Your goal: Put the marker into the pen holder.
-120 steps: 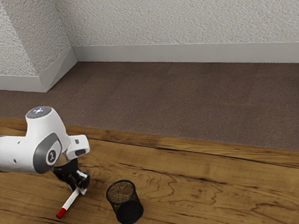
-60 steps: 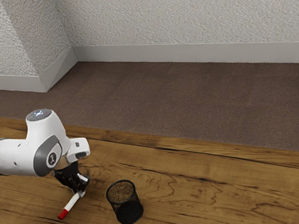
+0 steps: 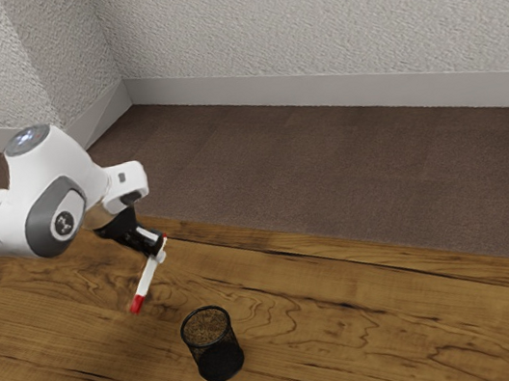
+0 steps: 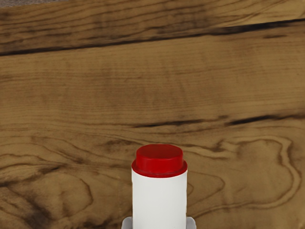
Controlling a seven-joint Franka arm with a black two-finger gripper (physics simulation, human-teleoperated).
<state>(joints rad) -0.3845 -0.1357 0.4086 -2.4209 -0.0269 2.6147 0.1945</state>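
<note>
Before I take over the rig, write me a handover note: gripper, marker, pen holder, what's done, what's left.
Gripper: shut on the marker, one finger on each side of its white barrel.
Marker: held off the table, tilted, with its longer red end lower and its other red end up by the fingers.
Pen holder: black mesh, upright on the table, to the exterior view's right of the marker.
Done: marker grasped and lifted.
Left: bring it over the holder, probably straighten it first, lower it in, release, back away.
</note>
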